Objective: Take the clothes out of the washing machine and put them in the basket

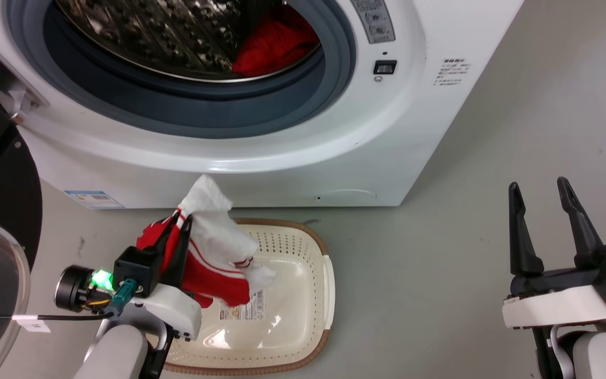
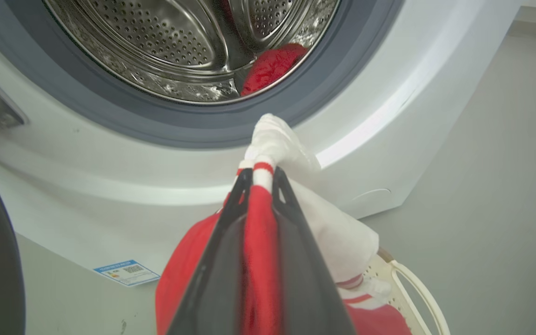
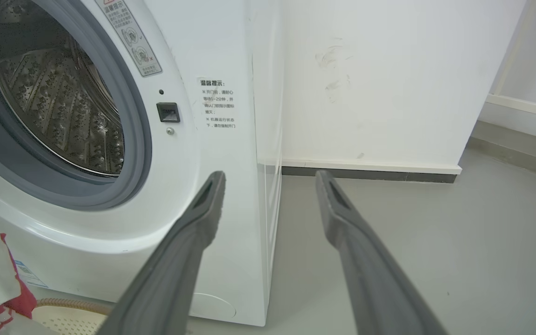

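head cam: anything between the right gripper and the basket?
No. In the head view, bare grey floor runs from the basket across to the right gripper, whose jaws stand open and empty.

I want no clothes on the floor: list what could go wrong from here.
1. The left gripper is shut on the striped red and white garment over the left side of the basket; released here, part may hang outside it or land on the floor.
2. The plain red garment lies in the drum behind the grey door seal and may snag there coming out.
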Robot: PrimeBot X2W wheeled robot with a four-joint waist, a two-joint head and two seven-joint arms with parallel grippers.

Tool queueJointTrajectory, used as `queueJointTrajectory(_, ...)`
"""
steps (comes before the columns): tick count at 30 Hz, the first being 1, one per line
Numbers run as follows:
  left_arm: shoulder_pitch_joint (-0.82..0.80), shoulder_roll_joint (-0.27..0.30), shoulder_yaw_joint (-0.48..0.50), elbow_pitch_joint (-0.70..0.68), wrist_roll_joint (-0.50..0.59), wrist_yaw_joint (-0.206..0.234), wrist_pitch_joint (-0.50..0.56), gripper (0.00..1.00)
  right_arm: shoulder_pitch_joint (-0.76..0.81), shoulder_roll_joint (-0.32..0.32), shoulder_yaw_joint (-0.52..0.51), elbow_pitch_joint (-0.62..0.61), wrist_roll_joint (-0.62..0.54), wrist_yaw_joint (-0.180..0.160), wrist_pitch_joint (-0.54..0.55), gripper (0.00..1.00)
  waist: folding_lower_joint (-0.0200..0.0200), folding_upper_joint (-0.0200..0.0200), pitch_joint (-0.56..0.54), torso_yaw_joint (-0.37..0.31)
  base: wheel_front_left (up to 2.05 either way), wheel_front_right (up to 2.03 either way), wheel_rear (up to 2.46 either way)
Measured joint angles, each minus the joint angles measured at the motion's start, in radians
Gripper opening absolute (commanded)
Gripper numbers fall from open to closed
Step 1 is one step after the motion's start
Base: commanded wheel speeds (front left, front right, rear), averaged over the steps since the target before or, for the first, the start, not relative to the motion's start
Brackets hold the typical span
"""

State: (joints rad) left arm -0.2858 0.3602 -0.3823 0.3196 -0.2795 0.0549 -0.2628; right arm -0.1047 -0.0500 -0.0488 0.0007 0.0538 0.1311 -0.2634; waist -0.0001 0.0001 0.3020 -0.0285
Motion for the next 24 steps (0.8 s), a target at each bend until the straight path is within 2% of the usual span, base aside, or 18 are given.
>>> queueJointTrajectory(6, -0.015, -0.038, 0.023, 0.177, 0.014, -0.045, 0.0, 0.0, -0.021, 0.0, 0.001, -0.017, -0.025, 0.0, 0.0, 1.0, 0.0001, 0.0, 0.078, -0.008, 0.0, 0.0, 0.0)
queueJointTrajectory(14, -0.156, -0.081, 0.062, 0.379, 0.055, -0.09, 0.0, 0.0, -0.06, 0.0, -0.012, -0.063, -0.06, 0.0, 0.0, 1.0, 0.0002, 0.0, 0.223, -0.02, 0.0, 0.0, 0.0)
queueJointTrajectory(24, -0.314, -0.109, 0.121, 0.595, 0.074, -0.1, 0.0, 0.0, -0.102, 0.0, -0.016, -0.121, -0.095, 0.0, 0.0, 1.0, 0.0003, 0.0, 0.408, -0.023, 0.0, 0.0, 0.0)
